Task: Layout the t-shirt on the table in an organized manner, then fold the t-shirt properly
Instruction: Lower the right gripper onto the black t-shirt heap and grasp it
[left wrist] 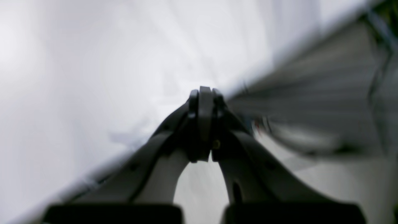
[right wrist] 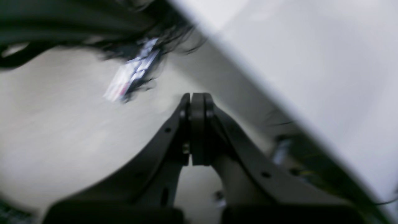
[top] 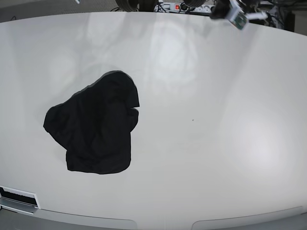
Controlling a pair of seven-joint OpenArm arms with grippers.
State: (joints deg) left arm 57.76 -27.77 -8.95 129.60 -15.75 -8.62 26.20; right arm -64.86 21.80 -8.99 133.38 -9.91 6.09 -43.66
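both grippers pressed shut and empty as one black t-shirt lies crumpled on the table

the left gripper (left wrist: 205,93) has its two jaws pressed together with nothing between them, tips meeting over the blurred edge of the white table (left wrist: 93,62). beyond that edge, the left wrist view shows only smeared grey shapes that cannot be made out. the right gripper (right wrist: 197,98) is likewise closed tight on itself, pinching nothing, and hangs over a pale floor beside the table's edge, with a tangle of dark cables (right wrist: 93,28) and a small white tagged item (right wrist: 130,74) in the blur above it.

in the base view the right gripper is out of sight; at the far edge, on that view's right, part of the left gripper juts in. one t-shirt (top: 96,127), plain black, lies in a rumpled heap on the table (top: 216,143), on that view's left half and nearer the front edge than the back. it is bunched and folded over itself, with no sleeve or neck plainly laid out. no container appears anywhere. count: one shirt, one table, two grippers, both well apart from the cloth.
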